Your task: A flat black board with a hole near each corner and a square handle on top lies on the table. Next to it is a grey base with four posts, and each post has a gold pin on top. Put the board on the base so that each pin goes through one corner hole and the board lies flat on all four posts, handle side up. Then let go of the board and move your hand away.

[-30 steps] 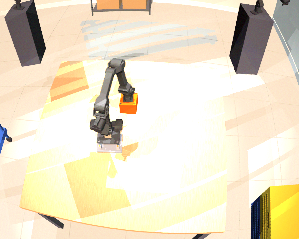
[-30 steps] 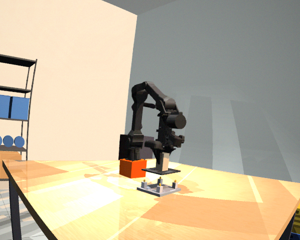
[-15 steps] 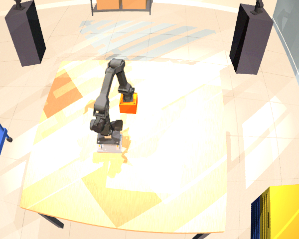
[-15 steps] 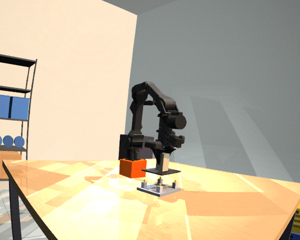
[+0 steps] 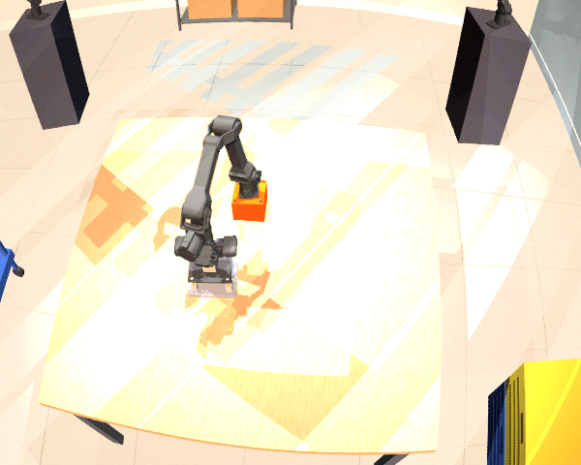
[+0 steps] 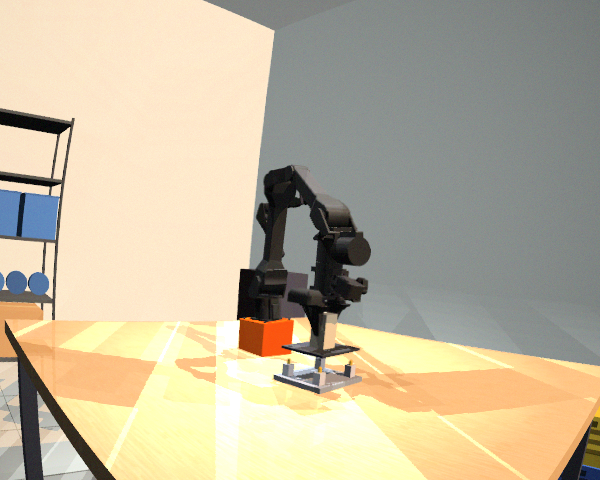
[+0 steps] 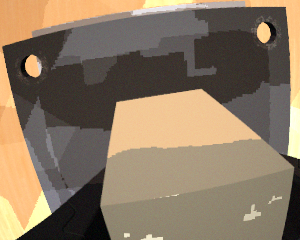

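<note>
Black gripper (image 5: 208,267) (image 6: 323,330), fingers pressed on the upright square handle (image 5: 208,268) (image 6: 327,330) (image 7: 190,165), pale grey-beige, flat-sided. Grasp looks firm; nothing between finger and handle that I can make out from where I stand.

Under the handle, the flat board (image 5: 196,275) (image 6: 303,348) (image 7: 155,65), dark, thin, near level. It hangs above the grey base (image 5: 212,294) (image 6: 318,387), clear of the gold pins (image 6: 319,368). From overhead, board and base overlap, with a strip of the base showing past the board's edge. Wrist view gives two corner holes; wood tone shows through both, no pin in either.

Handling, my guess: light to moderate, rigid plate, no flex to speak of. Smooth faces might slip or swivel if the squeeze came off-centre. Handle is the right place to hold: central, tall, flat faces for the pads, holes left free. Gripping the thin rim would tilt it and crowd the pins.

Further out, the arm arches back to its orange pedestal (image 5: 248,211) (image 6: 265,336) on the wooden table (image 5: 306,400) (image 6: 269,439). Next, I judge: line up holes, lower level, release only once seated.
</note>
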You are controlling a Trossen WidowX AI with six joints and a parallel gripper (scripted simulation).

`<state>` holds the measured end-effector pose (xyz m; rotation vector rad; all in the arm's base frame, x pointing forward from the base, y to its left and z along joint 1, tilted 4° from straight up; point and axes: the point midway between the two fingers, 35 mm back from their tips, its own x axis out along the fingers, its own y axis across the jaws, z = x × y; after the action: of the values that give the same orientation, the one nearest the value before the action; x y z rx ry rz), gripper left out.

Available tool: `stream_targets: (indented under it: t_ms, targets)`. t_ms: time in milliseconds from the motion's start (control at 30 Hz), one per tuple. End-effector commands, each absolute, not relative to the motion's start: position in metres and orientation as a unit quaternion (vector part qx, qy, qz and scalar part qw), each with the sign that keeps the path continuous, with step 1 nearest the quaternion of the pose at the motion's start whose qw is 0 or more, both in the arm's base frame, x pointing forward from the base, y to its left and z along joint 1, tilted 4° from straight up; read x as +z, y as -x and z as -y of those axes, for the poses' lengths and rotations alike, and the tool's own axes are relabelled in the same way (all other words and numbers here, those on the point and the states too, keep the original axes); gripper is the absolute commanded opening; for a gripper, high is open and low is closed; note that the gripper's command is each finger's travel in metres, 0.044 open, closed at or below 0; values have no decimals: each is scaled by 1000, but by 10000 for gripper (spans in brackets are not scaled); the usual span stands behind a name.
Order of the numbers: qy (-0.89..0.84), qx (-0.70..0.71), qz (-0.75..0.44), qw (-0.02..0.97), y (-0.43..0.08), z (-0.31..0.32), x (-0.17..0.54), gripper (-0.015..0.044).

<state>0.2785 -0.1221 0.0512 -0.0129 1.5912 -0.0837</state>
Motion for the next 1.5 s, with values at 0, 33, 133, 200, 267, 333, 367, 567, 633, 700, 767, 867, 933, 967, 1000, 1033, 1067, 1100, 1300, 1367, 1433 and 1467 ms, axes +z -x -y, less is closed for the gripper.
stream_targets:
  t_ms: [0,33,133,200,267,333,367,567,633,700,767,867,933,967,1000,1033,1067,1100,1300,1367,1433,1467]
  targets:
    - [8,-35,-715,698,-278,122,47,0]
    - [7,-35,-715,698,-278,122,46,0]
    - [7,-36,-715,698,-278,122,43,0]
    - [7,-36,-715,698,-278,122,41,0]
    - [7,-36,-715,698,-277,122,39,0]
    - [7,-36,-715,698,-277,122,37,0]
    - [7,-36,-715,698,-277,122,36,0]
    - [5,-38,-714,699,-278,123,38,0]
    - [5,-38,-714,699,-278,123,38,0]
    - [5,-38,-714,699,-278,123,38,0]
    - [5,-38,-714,699,-278,123,37,0]
    - [5,-38,-714,699,-279,123,35,0]
    - [5,-38,-714,699,-279,123,34,0]
    - [5,-38,-714,699,-279,123,34,0]
    - [5,-38,-714,699,-279,123,34,0]
    - [5,-38,-714,699,-278,123,33,0]
    - [5,-38,-714,699,-278,123,33,0]
    - [5,-38,-714,699,-278,123,32,0]
    - [6,-37,-714,699,-277,123,30,0]
    - [6,-37,-714,699,-278,123,29,0]
    - [7,-37,-714,699,-278,123,28,0]
    - [7,-37,-714,699,-278,123,28,0]
